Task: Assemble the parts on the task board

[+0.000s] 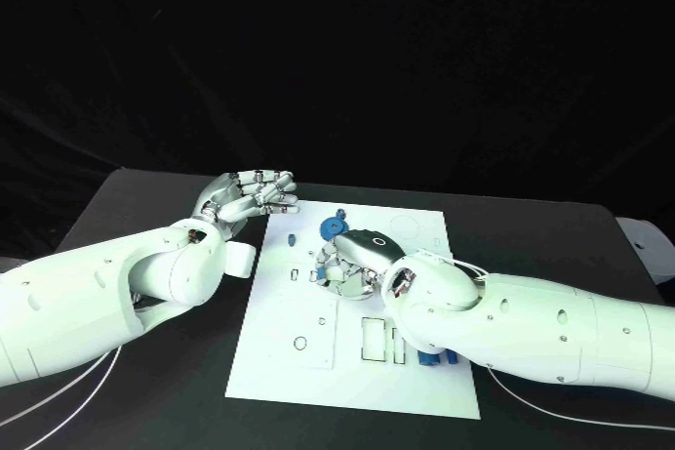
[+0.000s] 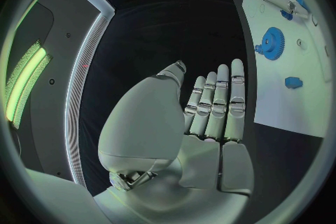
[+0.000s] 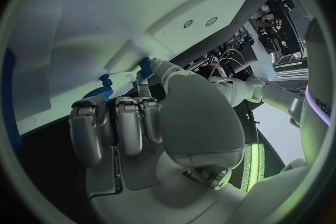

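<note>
While the left hand (image 1: 251, 198) waits empty with fingers apart beside the task board (image 1: 289, 372), the right hand (image 1: 352, 265) pinches a small blue part (image 3: 145, 69) over the board's middle; it looks light, hard and slippery, best held by its sides.

My board (image 1: 282, 362) is plain white on a black table (image 1: 155, 372), marked with thin dark outlines. The gear (image 1: 335, 226) and the small peg (image 1: 292, 239) on it are blue. My left hand (image 1: 249, 198) and right hand (image 1: 355, 265) are silver.
</note>
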